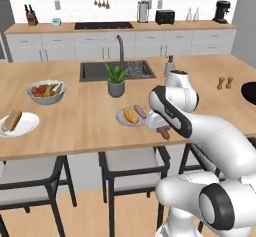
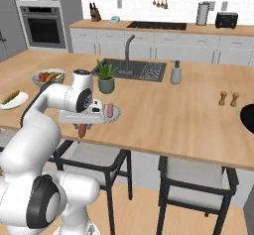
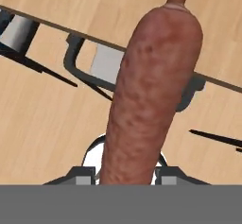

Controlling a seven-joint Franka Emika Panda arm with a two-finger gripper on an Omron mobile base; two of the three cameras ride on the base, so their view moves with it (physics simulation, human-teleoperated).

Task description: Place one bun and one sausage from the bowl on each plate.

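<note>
- The gripper (image 1: 163, 132) is clamped on a sausage (image 3: 151, 95), pinching it at one end so the rest sticks straight out from between the two dark fingers.
- That sausage is a smooth reddish-brown cylinder with faint darker mottling and a small knotted nub at its far tip; in the right base view it (image 2: 82, 130) hangs downward below the hand, just past the front edge of the wooden island counter (image 1: 90, 131).
- Just beside the gripper, further in over the counter, sits a small round pale bowl (image 1: 121, 119), shallow and glossy, carrying a yellowish oblong bun (image 1: 130, 115) and a second sausage (image 1: 140, 111) side by side.
- Well off to the gripper's left, near the counter's front edge, a white plate (image 1: 27, 127) holds a bun with no sausage in it.
- Far to the gripper's right, at the frame edge, the curved rim of the black bowl (image 1: 249, 92) shows, matte and dark.
- Beyond the near bowl stand a small potted plant (image 1: 116, 81) with spiky green leaves and a white fruit bowl (image 1: 46, 92).
- Below the held sausage, the hand view shows a dark-framed chair (image 3: 101, 64) with a grey seat pad on a wood-grain floor.
</note>
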